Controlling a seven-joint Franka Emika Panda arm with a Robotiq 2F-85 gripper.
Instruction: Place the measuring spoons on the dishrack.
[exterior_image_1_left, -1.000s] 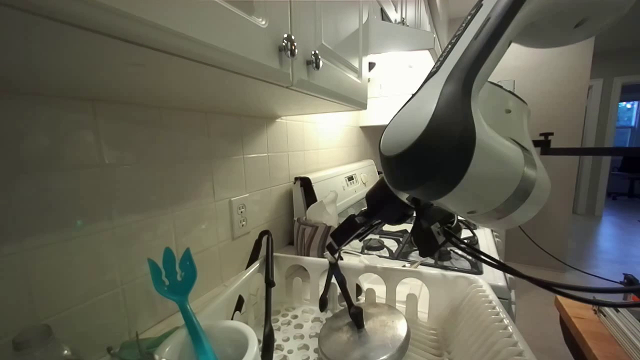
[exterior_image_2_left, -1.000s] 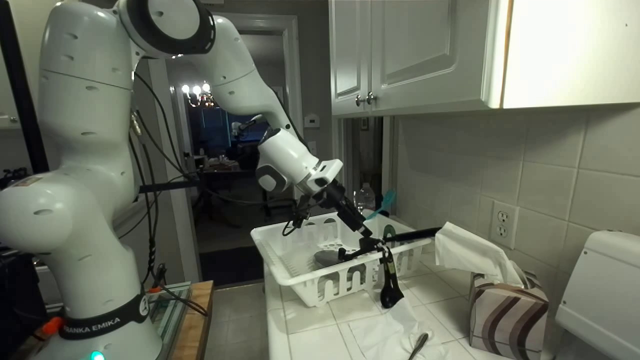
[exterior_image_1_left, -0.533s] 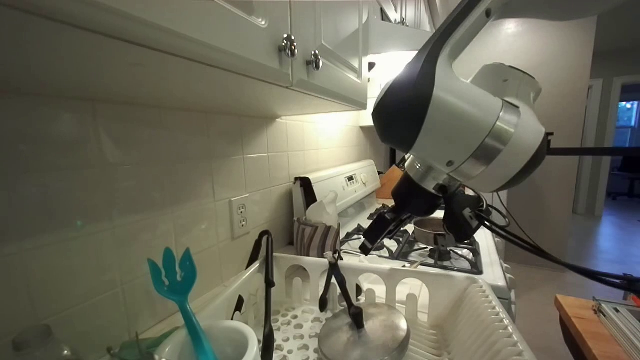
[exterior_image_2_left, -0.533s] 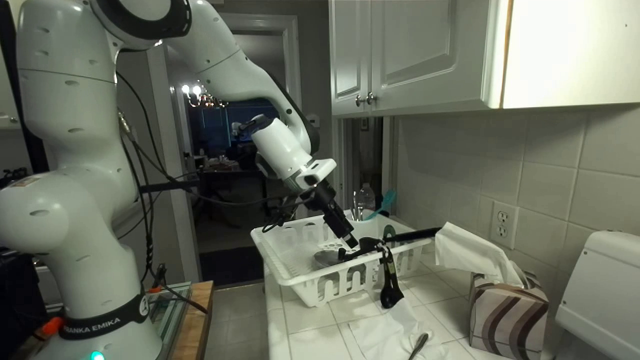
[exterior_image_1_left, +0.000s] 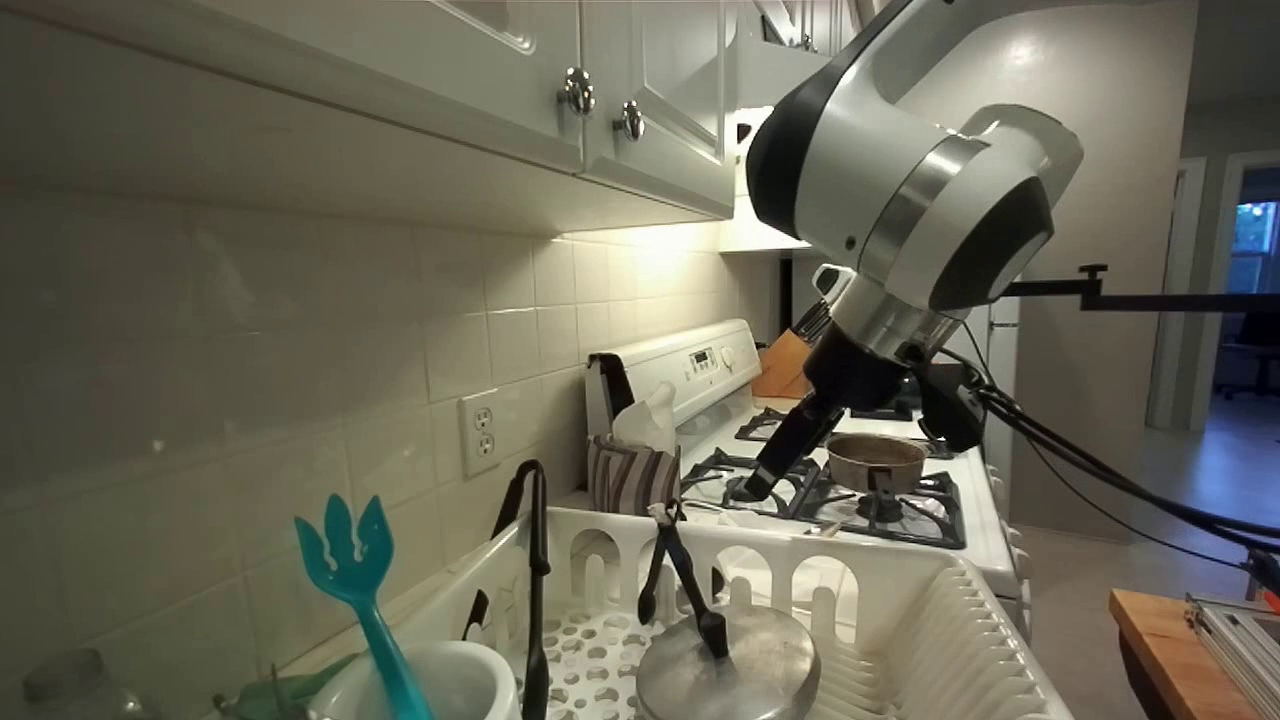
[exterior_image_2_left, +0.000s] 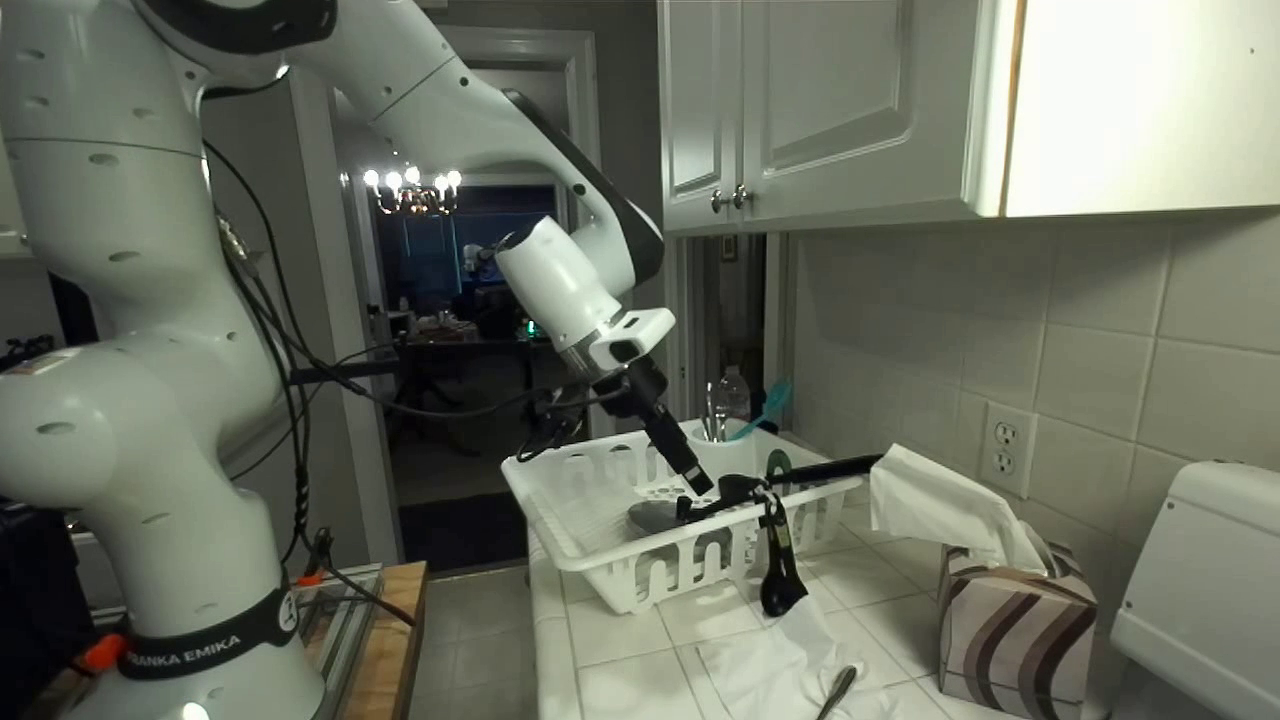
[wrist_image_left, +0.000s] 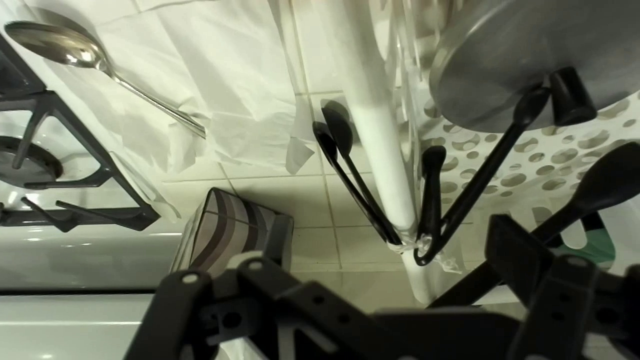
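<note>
The black measuring spoons (exterior_image_1_left: 687, 575) hang over the rim of the white dishrack (exterior_image_1_left: 885, 572), tied together at the top with a white wrap. In the wrist view, some spoons (wrist_image_left: 475, 185) lie on the rack's inner side and two hang outside the rim (wrist_image_left: 370, 120). The outer ones also show in an exterior view (exterior_image_2_left: 778, 570), in front of the rack's wall (exterior_image_2_left: 620, 552). My gripper (wrist_image_left: 392, 242) is open, its fingers apart on either side of the tied end and not touching it. It stands back from the spoons in one exterior view (exterior_image_1_left: 757, 488) (exterior_image_2_left: 702, 484).
A steel lid (exterior_image_1_left: 770, 675) and a black-handled utensil (exterior_image_1_left: 537, 600) lie in the rack. A teal forked utensil (exterior_image_1_left: 370, 600) stands in a white cup (exterior_image_1_left: 470, 670). A striped tissue box (exterior_image_2_left: 1020, 630), a metal spoon (wrist_image_left: 60, 45) and the stove (exterior_image_1_left: 700, 400) are nearby.
My gripper has moved away from the tied end of the spoons, to the right in one exterior picture and to the left in another. The spoons have stayed on the rim.
</note>
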